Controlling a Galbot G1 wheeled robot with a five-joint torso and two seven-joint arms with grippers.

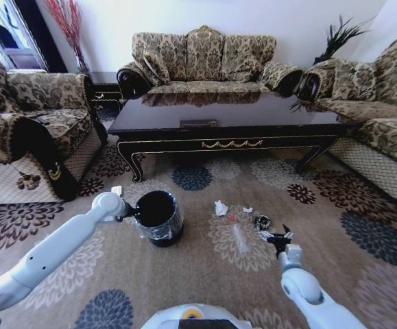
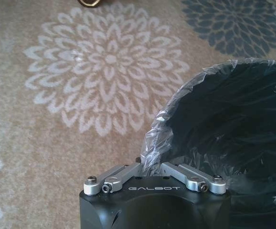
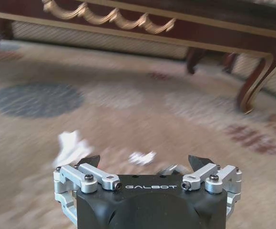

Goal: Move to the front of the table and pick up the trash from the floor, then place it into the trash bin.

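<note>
Trash (image 1: 220, 208) at frame centre: two white wads, one bottle (image 1: 241, 238), one dark scrap. My left claw (image 2: 152, 162) clamps one bin (image 1: 158, 218) rim; right claw (image 3: 147, 164) wide.

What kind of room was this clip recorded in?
Most likely a home living room: patterned fabric sofas surround a long glossy near-black coffee table with gold trim, on a beige carpet with round flower medallions. A small black plastic-wrapped trash bin stands on it.
</note>
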